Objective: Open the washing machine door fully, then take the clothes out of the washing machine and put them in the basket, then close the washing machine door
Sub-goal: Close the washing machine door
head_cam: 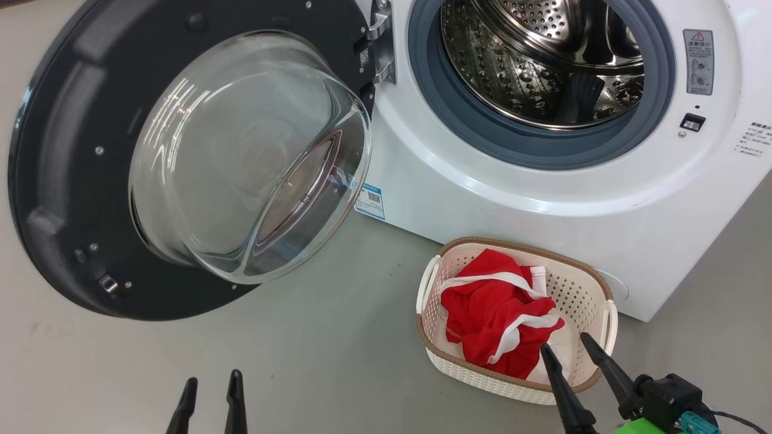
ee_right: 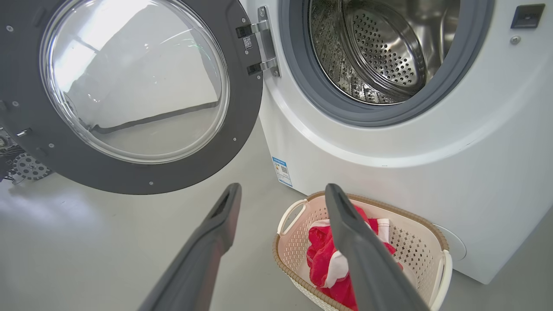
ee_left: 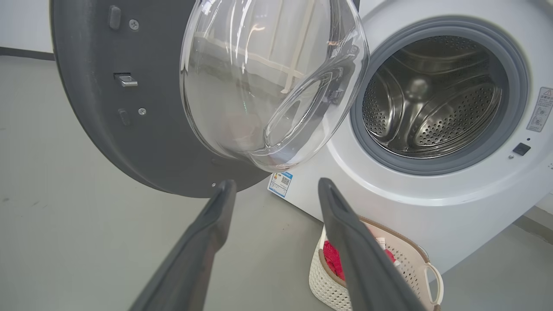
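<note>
The washing machine (head_cam: 543, 199) stands with its steel drum (head_cam: 543, 60) bare of cloth. Its door (head_cam: 78, 181) is swung wide to the left, glass bowl (head_cam: 241, 157) bulging toward me. The red clothes (head_cam: 494, 307) with white bands lie bundled in the cream basket (head_cam: 579, 289) on the floor before the machine. My right gripper (head_cam: 566, 345) is open, its tips above the basket's near rim, nothing between them. My left gripper (head_cam: 212, 378) is open low at the left, below the door. The door (ee_left: 129, 129), basket (ee_left: 414, 263) and clothes (ee_right: 319, 259) show past the open wrist-view fingers.
Grey floor (head_cam: 301, 349) spreads left of the basket and under the open door. A small blue label (head_cam: 370, 201) sits on the machine's lower left corner. The door's hinge (head_cam: 381, 42) is at the drum opening's left edge.
</note>
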Robot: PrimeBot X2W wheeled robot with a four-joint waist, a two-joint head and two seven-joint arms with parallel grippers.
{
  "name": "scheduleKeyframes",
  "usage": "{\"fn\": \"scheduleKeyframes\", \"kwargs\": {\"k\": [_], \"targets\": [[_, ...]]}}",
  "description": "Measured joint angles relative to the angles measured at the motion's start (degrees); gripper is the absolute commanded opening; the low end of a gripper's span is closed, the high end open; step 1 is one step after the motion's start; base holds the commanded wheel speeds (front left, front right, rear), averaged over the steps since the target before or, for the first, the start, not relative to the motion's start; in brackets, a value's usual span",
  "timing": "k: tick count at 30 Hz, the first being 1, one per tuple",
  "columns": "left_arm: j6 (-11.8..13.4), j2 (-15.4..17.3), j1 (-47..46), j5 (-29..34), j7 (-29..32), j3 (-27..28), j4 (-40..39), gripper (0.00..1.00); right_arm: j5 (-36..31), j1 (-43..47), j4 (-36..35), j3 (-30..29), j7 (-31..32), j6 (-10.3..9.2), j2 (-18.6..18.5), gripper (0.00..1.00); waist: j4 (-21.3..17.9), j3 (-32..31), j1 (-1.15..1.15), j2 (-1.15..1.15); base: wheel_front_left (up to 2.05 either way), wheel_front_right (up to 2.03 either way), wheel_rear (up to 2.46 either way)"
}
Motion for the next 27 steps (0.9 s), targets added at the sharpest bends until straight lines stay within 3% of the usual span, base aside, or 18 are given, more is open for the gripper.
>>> {"fn": "scheduleKeyframes", "kwargs": {"k": [10,11,12,17,27], "targets": [[0.07,0.01,-0.01,0.00,0.00,0.02,-0.19,1.00,0.01,0.02,0.08,0.00,0.00,0.00,0.10,1.00,-0.29,-0.39,0.00,0.00,0.00,0.00,0.00],[0.03,0.01,-0.01,-0.10,0.00,0.02,-0.20,0.44,0.00,0.03,0.05,-0.26,0.00,0.00,0.19,1.00,-0.32,-0.45,0.00,0.00,0.00,0.00,0.00],[-0.20,0.01,-0.03,-0.58,0.00,0.04,-0.30,0.00,0.00,0.05,0.02,-0.58,0.00,0.00,0.31,1.00,-0.36,-0.53,0.00,0.00,0.00,0.00,0.00],[-2.01,-0.01,-1.78,-1.12,0.00,2.87,-3.37,0.00,-0.01,0.14,-0.44,-1.40,0.00,0.00,0.73,1.00,-0.45,-0.44,0.00,0.00,0.00,0.00,0.00],[-7.34,0.09,-19.50,4.12,-0.02,17.47,-12.30,0.00,-0.11,1.71,-1.27,-3.60,0.00,0.00,1.15,1.00,-0.70,-0.13,0.00,0.00,0.00,0.00,0.00]]}}
